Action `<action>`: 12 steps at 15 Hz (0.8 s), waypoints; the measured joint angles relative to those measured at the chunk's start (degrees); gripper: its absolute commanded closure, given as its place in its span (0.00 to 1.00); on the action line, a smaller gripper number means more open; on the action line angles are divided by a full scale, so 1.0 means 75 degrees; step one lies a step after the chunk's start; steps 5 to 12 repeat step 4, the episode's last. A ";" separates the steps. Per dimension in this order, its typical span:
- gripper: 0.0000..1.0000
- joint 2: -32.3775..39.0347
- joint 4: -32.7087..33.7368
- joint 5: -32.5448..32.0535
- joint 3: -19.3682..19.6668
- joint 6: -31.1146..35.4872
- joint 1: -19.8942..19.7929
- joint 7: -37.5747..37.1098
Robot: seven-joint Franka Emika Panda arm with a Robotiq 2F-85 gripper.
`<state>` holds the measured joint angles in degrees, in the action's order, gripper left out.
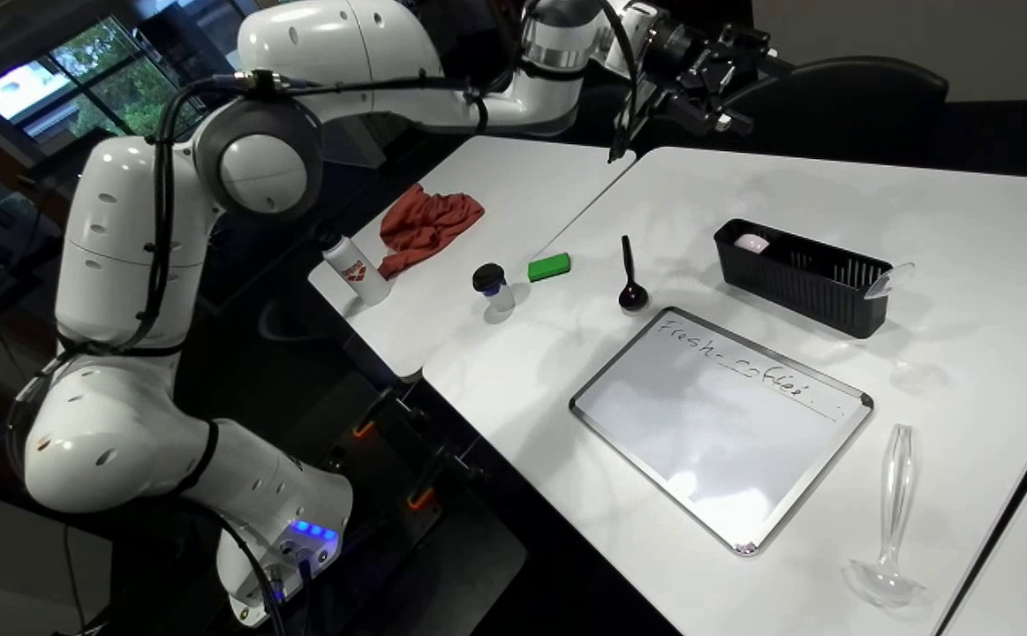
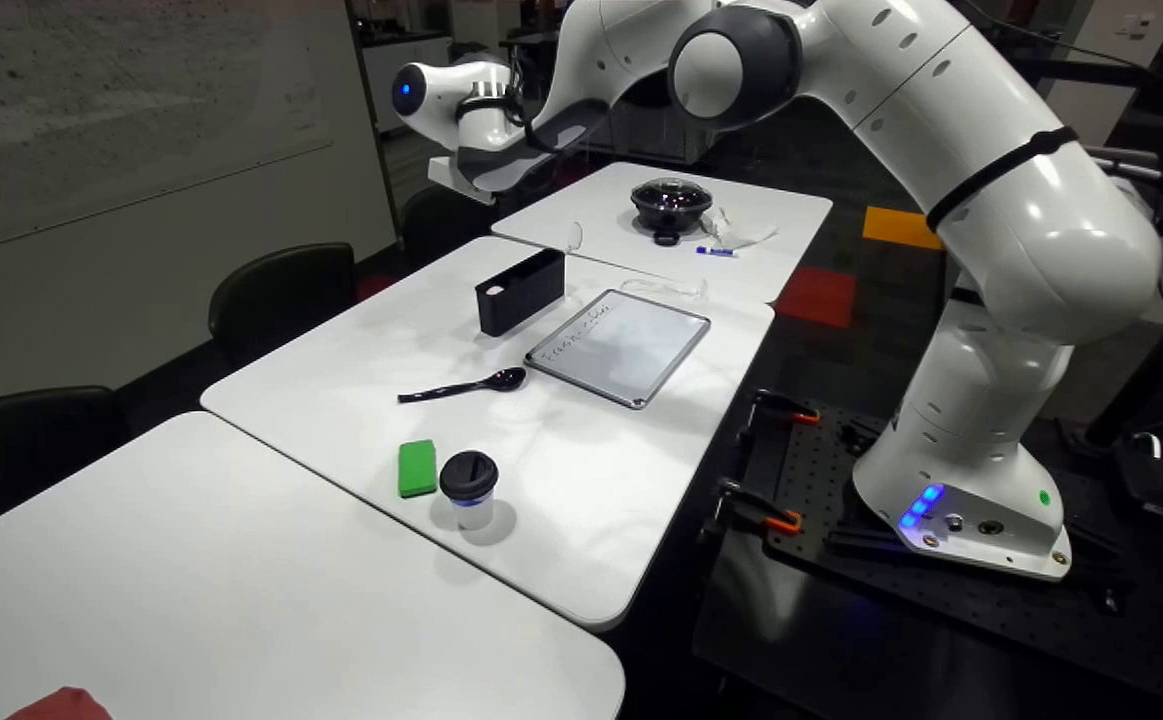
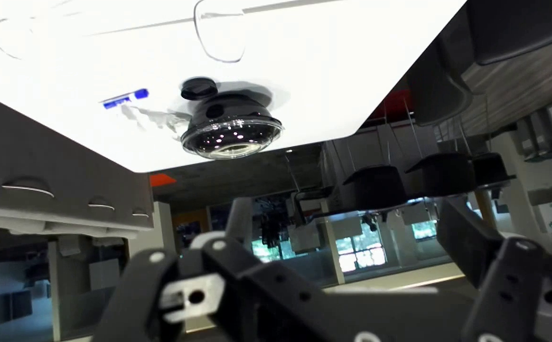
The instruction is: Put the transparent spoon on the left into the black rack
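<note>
The black rack (image 1: 809, 287) stands on the white table behind the whiteboard and also shows in an exterior view (image 2: 521, 290). A short, clear, glinting piece fits the transparent spoon (image 1: 889, 281). It sticks up at the rack's end, also in an exterior view (image 2: 574, 237). Its lower part is hidden by the rack. Its outline shows in the wrist view (image 3: 221, 38). A longer clear utensil (image 1: 895, 503) lies flat on the table beside the whiteboard. My gripper (image 1: 753, 95) is raised high, far from both. In the wrist view my gripper (image 3: 349, 228) is open and empty.
The rack also holds a pale round thing (image 1: 751, 243). On the table are the whiteboard (image 1: 716, 433), a black spoon (image 1: 630, 291), a green block (image 1: 549, 267) and a lidded cup (image 1: 495, 290). A black pot (image 2: 671, 205) and blue marker (image 2: 716, 252) lie beyond.
</note>
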<state>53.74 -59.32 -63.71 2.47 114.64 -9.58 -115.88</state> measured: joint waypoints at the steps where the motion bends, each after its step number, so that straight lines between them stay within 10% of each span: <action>1: 0.00 -0.0301 -0.0183 0.0378 0.0016 -0.0040 0.0049 0.0153; 12: 0.00 -0.1194 -0.0822 0.1387 0.0066 -0.0047 0.0152 0.0516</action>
